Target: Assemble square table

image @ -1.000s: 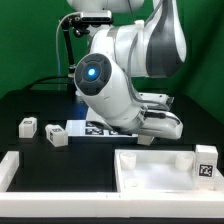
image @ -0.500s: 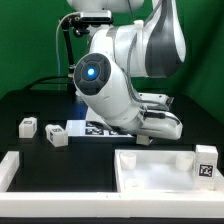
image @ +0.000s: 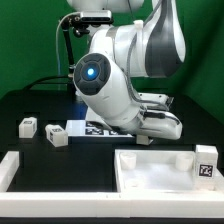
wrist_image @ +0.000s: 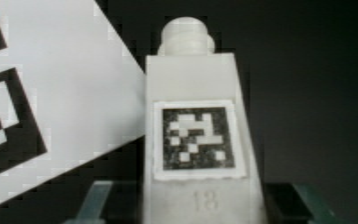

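Table leg (wrist_image: 197, 110), tag facing the wrist camera, sits clamped in the narrowed end effector (wrist_image: 201, 208), near the marker board (wrist_image: 43, 90).

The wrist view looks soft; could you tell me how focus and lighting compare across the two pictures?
Wrist view: the leg fills the frame, soft-edged, its tag blurred but legible; the marker board beside it is blurrier, the background dark. Exterior view: sharper and evenly lit, the arm shows a glowing blue light, and the table top looks black with little shading.
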Controlling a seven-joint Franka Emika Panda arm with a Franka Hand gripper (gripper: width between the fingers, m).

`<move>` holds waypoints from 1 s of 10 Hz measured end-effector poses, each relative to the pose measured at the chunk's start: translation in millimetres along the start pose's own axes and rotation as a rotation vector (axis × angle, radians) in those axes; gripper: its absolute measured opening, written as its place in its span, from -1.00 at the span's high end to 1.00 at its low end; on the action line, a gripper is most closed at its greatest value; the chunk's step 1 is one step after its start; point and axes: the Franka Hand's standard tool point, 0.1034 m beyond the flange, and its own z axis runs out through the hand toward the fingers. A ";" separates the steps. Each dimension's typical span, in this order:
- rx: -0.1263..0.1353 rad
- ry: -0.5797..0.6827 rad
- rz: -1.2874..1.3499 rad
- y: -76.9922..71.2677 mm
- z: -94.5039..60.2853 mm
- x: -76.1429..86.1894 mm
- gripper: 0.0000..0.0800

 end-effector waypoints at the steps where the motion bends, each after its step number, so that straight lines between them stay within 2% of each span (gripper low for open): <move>1: 0.000 0.000 0.000 0.0 -0.1 0.0 0.27; 2: 0.003 0.006 -0.001 -0.5 -4.0 0.7 0.27; 3: 0.002 0.008 -0.022 -2.6 -24.2 -2.4 0.27; 5: 0.038 0.023 -0.063 -14.9 -87.1 -13.7 0.27; 6: 0.031 0.024 -0.068 -16.6 -98.5 -19.8 0.27; 7: 0.021 0.027 -0.057 -20.4 -96.4 -22.7 0.27; 8: 0.028 0.135 -0.061 -23.9 -100.0 -12.3 0.27; 10: 0.038 0.274 -0.069 -25.4 -106.3 -11.1 0.27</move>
